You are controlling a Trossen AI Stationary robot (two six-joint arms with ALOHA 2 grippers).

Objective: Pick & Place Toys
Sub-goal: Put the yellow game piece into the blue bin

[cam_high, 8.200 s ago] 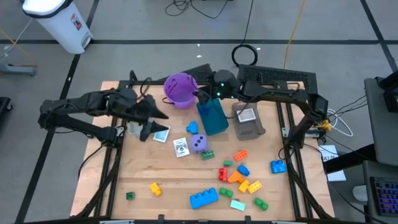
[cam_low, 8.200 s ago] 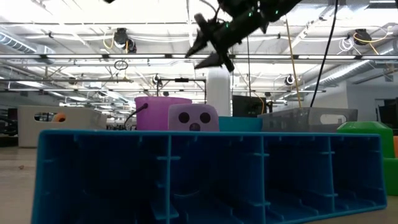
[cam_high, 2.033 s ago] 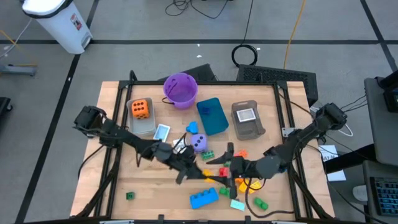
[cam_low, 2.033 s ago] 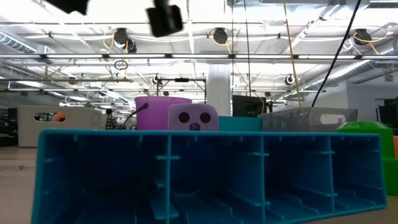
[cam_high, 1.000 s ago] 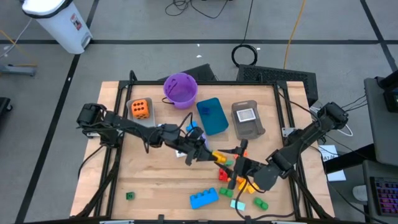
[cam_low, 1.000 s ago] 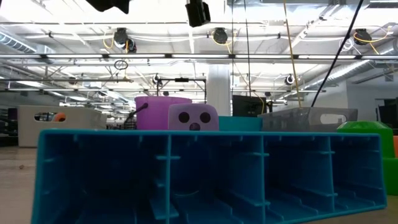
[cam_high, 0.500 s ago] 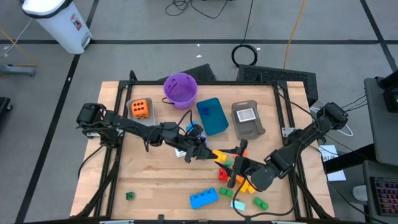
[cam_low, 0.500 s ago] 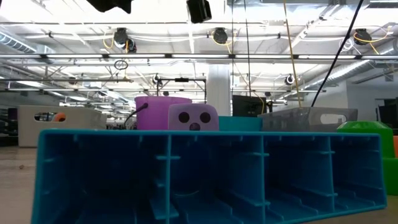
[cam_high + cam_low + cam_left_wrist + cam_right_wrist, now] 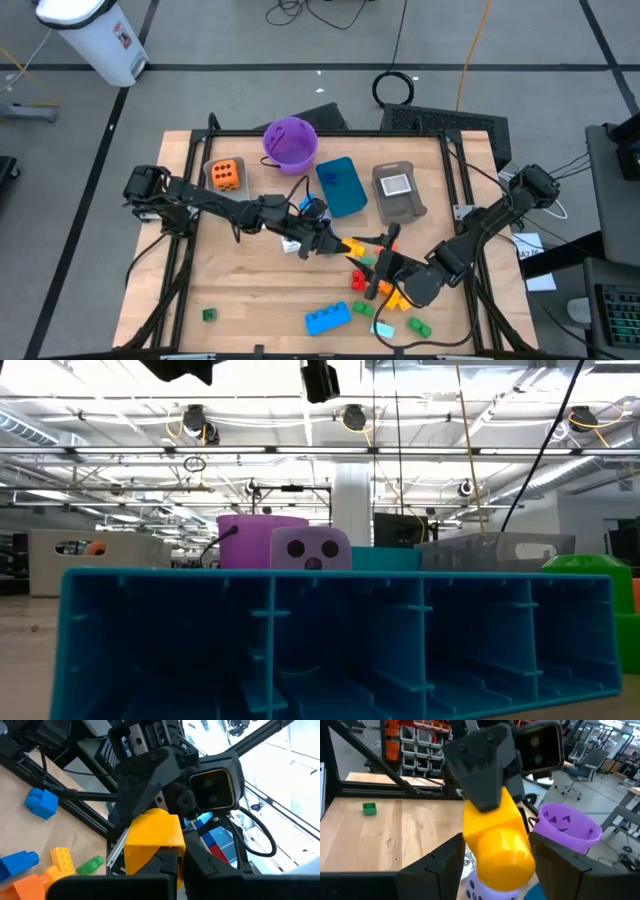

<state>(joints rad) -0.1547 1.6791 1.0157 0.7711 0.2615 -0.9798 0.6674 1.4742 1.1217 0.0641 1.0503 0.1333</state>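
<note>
A yellow brick (image 9: 352, 247) hangs in the air over the middle of the table, between my two grippers, which face each other. My left gripper (image 9: 336, 243) reaches in from the table's left and is shut on the brick. My right gripper (image 9: 374, 260) comes from the right, and its fingers flank the brick's stud end (image 9: 502, 852). Loose bricks (image 9: 400, 298) lie on the table below the right gripper. A purple die (image 9: 311, 548) stands near the teal bin (image 9: 340, 186). An orange die (image 9: 226, 175) sits in the clear bin. My left gripper holds the yellow brick by its hollow end (image 9: 150, 857), the end away from the stud, coming level from the table's left. The fingers themselves are mostly hidden below the brick in the wrist view. The brick is lifted clear of the table. My right gripper has one finger (image 9: 447, 862) on each of the brick's two opposite sides (image 9: 470, 835), at the stud end. The brick fills the gap between them. The fingers come about level from the table's right, and the stud points back toward the wrist.
The purple bucket (image 9: 291, 143), the teal bin and the grey bin (image 9: 398, 193) stand in a row at the far side. A long blue brick (image 9: 328, 318) lies at the near edge and fills the low view. A small green brick (image 9: 209, 315) lies near left.
My left gripper has crept a little toward the table's right with the yellow brick, closer to the right gripper. The brick stays lifted clear.
</note>
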